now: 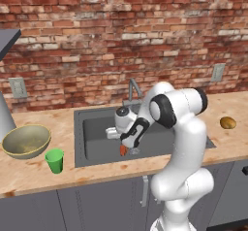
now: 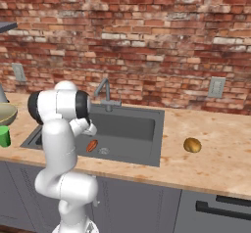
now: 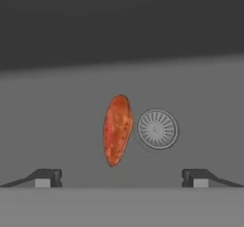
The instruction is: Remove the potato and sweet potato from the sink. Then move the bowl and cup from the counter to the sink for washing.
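The pincer (image 3: 121, 178) is hanging wide apart over the sweet potato (image 3: 117, 129), whose long axis is lying at right angles to the line from finger to finger

You see the sweet potato (image 1: 123, 151) only as an orange tip below the arm from the left; its length is hidden. On the right view's left edge, the bowl (image 2: 6, 113) and cup (image 2: 4, 136) are cut off, the cup seemingly half gone.
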Robot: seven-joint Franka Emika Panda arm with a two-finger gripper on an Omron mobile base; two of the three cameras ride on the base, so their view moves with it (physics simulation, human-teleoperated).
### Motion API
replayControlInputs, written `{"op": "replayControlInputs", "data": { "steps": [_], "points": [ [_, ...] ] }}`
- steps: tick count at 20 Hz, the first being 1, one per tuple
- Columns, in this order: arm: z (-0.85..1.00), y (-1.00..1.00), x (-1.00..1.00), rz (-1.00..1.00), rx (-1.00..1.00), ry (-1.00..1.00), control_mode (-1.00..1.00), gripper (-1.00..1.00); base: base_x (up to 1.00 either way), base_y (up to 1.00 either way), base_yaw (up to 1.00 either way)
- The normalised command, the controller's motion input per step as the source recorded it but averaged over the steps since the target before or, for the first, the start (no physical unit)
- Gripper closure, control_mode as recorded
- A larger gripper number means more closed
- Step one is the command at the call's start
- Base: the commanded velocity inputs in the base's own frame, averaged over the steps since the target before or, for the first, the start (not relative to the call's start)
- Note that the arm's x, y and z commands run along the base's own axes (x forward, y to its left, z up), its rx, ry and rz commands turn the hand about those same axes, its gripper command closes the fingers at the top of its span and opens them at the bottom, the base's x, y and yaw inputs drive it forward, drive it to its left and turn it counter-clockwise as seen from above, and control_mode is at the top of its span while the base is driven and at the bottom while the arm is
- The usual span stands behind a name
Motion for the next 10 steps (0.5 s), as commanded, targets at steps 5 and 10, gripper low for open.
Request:
{"op": "replayControlInputs", "data": {
  "steps": [5,10],
  "points": [
    [-0.16,0.02,0.16,0.0,0.0,0.0,-1.0,-1.0,0.0,0.0,0.0],
    [-0.16,0.0,0.13,0.0,0.0,0.0,-1.0,-1.0,0.0,0.0,0.0]
  ]
}}
